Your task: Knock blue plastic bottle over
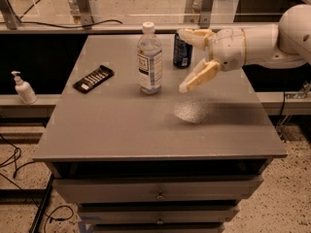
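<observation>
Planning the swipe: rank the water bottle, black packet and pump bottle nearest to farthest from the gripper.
1. blue plastic bottle: beside the open gripper
2. black packet: on the table, farther left
3. pump bottle: off the table, far left

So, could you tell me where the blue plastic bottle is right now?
In the camera view the blue plastic bottle stands upright on the table, back centre, just left of the dark soda can; the gripper hovers right of it, fingers open.

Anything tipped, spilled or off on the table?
Nothing stands out. The blue plastic bottle stands upright, cap on, and there is no spill on the table. The open gripper hovers beside it, not touching.
</observation>
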Available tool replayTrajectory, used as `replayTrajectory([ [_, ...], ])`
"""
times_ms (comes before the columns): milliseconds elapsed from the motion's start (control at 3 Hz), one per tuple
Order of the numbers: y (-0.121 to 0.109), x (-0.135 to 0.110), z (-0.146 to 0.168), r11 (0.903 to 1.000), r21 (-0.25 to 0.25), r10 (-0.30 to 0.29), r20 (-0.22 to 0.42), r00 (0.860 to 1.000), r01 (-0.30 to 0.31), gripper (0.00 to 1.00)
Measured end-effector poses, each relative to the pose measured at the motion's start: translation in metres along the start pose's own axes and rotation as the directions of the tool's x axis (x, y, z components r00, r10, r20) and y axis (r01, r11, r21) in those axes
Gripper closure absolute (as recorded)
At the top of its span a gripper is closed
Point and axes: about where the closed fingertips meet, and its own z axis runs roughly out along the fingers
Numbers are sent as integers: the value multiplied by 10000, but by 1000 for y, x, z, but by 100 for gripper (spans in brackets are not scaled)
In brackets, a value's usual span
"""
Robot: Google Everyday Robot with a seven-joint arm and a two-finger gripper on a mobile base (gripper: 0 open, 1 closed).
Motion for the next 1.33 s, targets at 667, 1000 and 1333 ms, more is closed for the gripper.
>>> replayTrajectory([
  [667, -13, 8, 70, 9985, 233, 445, 1618, 9858, -489, 0],
  [1000, -25, 18, 92, 9961, 385, 714, 1798, 9811, -795, 18],
  [1333, -34, 15, 102, 9928, 473, 1000, 1841, 9778, -1104, 42],
])
